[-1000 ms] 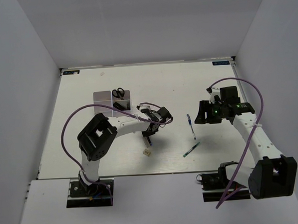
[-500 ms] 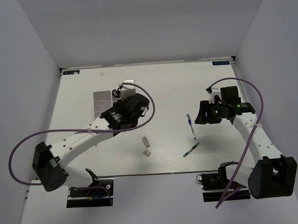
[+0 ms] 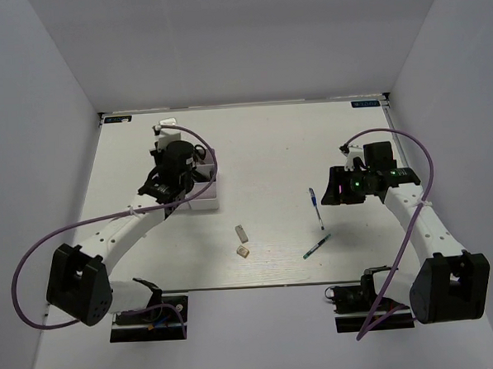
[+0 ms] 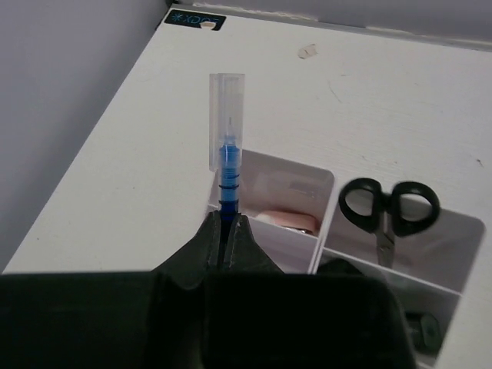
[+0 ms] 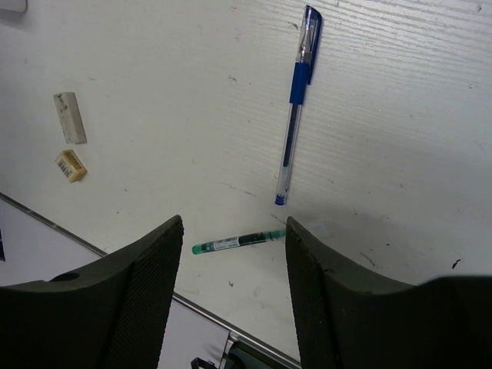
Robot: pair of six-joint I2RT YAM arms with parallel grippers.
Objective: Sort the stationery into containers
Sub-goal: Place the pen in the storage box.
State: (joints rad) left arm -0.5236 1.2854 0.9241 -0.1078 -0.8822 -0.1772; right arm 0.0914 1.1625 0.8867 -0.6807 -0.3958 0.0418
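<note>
Leftward and upward travel of the left arm is the change we record: from the middle of the tabletop [image 3: 269,142] it has swung to the upper left of the overhead view. The left hand [image 4: 225,234] is now above the white tray [image 4: 326,219]. Its fingers are closed narrowly on the held blue pen [image 4: 227,154], pinched at the lower end. In the left wrist view the clear cap reaches past the tray's far rim. The scissors [image 4: 387,223] already lie in a compartment at the right of that view.

The right arm has not shifted. Its right hand [image 5: 234,223] hovers with fingers partly open, holding nothing. It is well above the tabletop, beyond the green pen [image 5: 231,243], with the loose blue pen [image 5: 296,108] near it, toward the top of the right wrist view. Two erasers [image 5: 69,117] remain on the tabletop at the left of that view.

We read this as the carry ending and the release step coming due. The pen stands over the tray's left column, but we cannot tell which compartment it will fall into. With four items loose, the sort looks roughly half done.
</note>
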